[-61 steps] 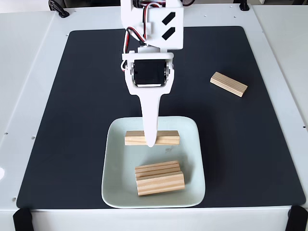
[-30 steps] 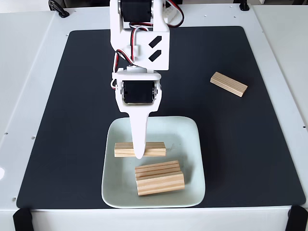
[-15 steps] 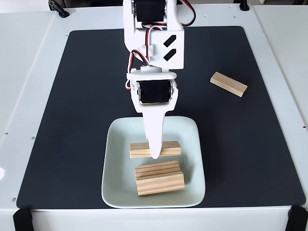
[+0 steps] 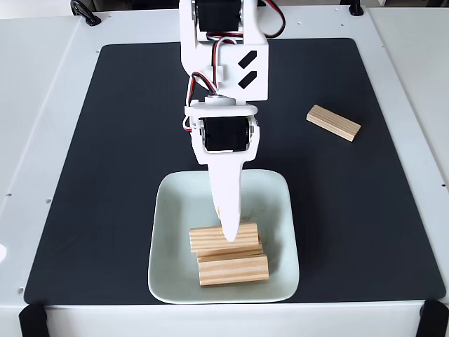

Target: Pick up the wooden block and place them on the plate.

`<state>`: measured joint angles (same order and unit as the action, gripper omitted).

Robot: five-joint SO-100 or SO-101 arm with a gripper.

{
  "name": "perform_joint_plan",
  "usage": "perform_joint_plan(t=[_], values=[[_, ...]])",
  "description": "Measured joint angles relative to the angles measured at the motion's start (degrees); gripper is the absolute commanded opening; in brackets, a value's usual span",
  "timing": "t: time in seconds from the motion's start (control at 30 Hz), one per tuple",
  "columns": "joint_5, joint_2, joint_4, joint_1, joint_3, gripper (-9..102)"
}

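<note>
The pale mint plate [image 4: 173, 210] sits at the front middle of the black mat. Three wooden blocks lie stacked together in its front half: one at the front [image 4: 233, 269], one mostly covered behind it, and a third [image 4: 205, 239] resting across their top. My white gripper [image 4: 228, 236] points down over that top block, its fingertip in front of the block's middle. The jaws look slightly parted and the block rests on the stack. Another wooden block [image 4: 334, 123] lies alone on the mat at the right.
The black mat [image 4: 119, 140] covers a white table [image 4: 35, 105]. The arm's body [image 4: 223, 70] rises from the far middle. Black clamps sit at the front corners and the far left.
The block held over the plate swung left, then right, and has now dropped onto the two stacked blocks. The arm has barely moved in the last half second.
</note>
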<state>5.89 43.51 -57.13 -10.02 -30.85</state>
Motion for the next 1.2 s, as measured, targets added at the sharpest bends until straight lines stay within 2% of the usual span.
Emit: perform_joint_plan(t=[0.27,0.43,0.67,0.8,0.9,1.03,1.2], values=[[0.0,0.2,0.0,0.0,0.0,25],[0.0,7.9,-4.0,0.0,-3.2,24],[0.0,29.8,-4.5,-2.2,-25.8,10],[0.1,42.6,-4.5,-4.5,-42.8,9],[0.3,49.2,-4.5,-5.6,-53.6,-2],[0.3,52.9,-4.5,-7.7,-61.5,-1],[3.6,53.3,-4.5,-12.6,-62.4,-1]])
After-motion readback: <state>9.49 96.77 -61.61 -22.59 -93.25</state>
